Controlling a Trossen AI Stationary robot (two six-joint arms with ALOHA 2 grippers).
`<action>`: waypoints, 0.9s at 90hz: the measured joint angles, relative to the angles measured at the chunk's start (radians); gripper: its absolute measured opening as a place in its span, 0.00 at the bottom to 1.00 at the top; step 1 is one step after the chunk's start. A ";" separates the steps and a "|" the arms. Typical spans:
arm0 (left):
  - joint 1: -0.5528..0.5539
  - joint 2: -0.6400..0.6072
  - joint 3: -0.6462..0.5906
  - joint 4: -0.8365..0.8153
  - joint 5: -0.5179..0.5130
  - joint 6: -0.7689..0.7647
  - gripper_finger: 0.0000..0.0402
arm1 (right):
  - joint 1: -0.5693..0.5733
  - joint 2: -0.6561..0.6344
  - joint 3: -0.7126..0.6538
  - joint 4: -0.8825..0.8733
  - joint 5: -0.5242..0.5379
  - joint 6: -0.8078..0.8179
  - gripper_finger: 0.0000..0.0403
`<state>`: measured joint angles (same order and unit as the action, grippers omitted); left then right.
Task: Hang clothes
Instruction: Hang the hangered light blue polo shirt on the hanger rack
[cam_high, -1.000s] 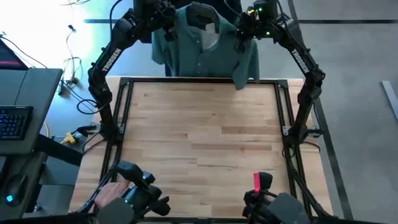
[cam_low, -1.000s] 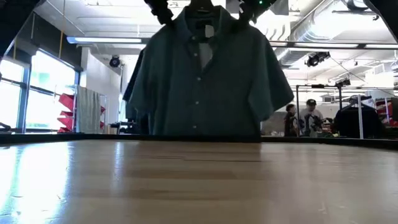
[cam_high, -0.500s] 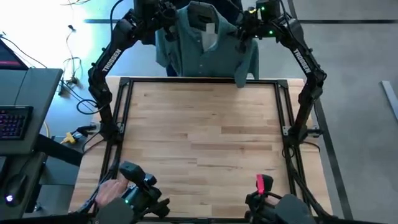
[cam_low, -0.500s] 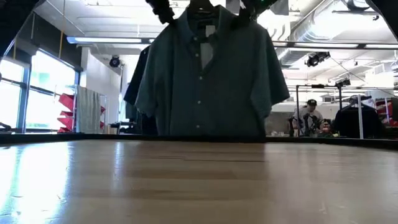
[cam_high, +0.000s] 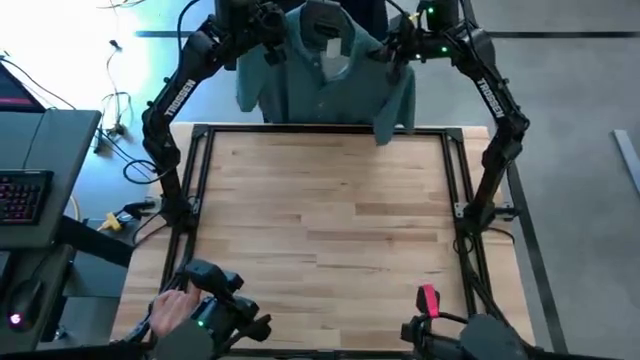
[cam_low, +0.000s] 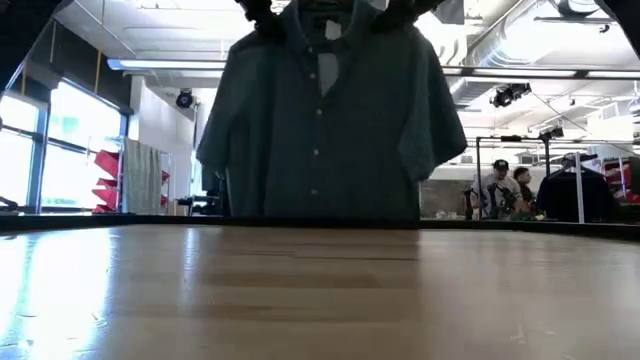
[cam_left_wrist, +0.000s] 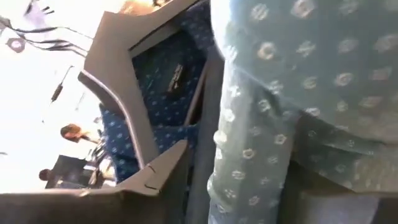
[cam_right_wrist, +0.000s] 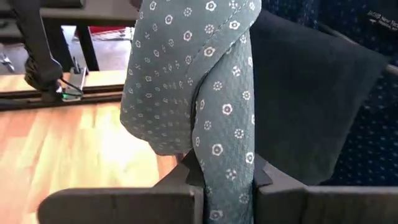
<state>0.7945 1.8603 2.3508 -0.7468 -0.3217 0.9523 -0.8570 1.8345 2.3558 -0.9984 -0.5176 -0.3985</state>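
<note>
The wooden table (cam_high: 330, 230) carries no garment; its surface runs bare between the dark frame rails at its left and right edges. Beyond its far edge, near the middle, the teal shirt (cam_high: 325, 75) hangs clear of the tabletop, buttoned front facing the table in the low view (cam_low: 325, 120), collar uppermost, sleeves drooping to either side and its hem dropping out of sight below the table's far edge. Behind it, a navy dotted shirt (cam_left_wrist: 149, 81) is visible in the left wrist view, with a black garment (cam_right_wrist: 311, 112) beside it in the right wrist view; how these two are supported cannot be determined. The left arm reaches past the far left corner, its left gripper (cam_high: 268, 40) at the shirt's shoulder on that side; the left wrist view shows teal fabric right up against it, but whether it grips cannot be determined. The right arm reaches past the far right corner, and the right gripper (cam_high: 393, 55) is at the opposite shoulder; the right wrist view shows its fingers (cam_right_wrist: 273, 180) closed, pinching a fold of the teal fabric between them. Two people (cam_low: 508, 188) are visible in the room well beyond the table's far right side.
</note>
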 joint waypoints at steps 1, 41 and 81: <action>0.000 0.000 0.000 -0.001 0.001 0.000 0.31 | -0.001 0.000 0.000 0.000 -0.001 0.002 0.03; 0.017 0.005 -0.002 0.045 -0.034 -0.007 0.13 | -0.024 -0.010 0.002 0.035 0.133 0.131 0.15; 0.217 0.113 -0.002 0.406 -0.033 0.070 0.13 | -0.041 -0.028 0.002 -0.113 0.300 0.295 0.56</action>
<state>1.0115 1.9733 2.3493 -0.3404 -0.3547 1.0220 -0.8982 1.8061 2.3573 -1.1116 -0.2180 -0.1036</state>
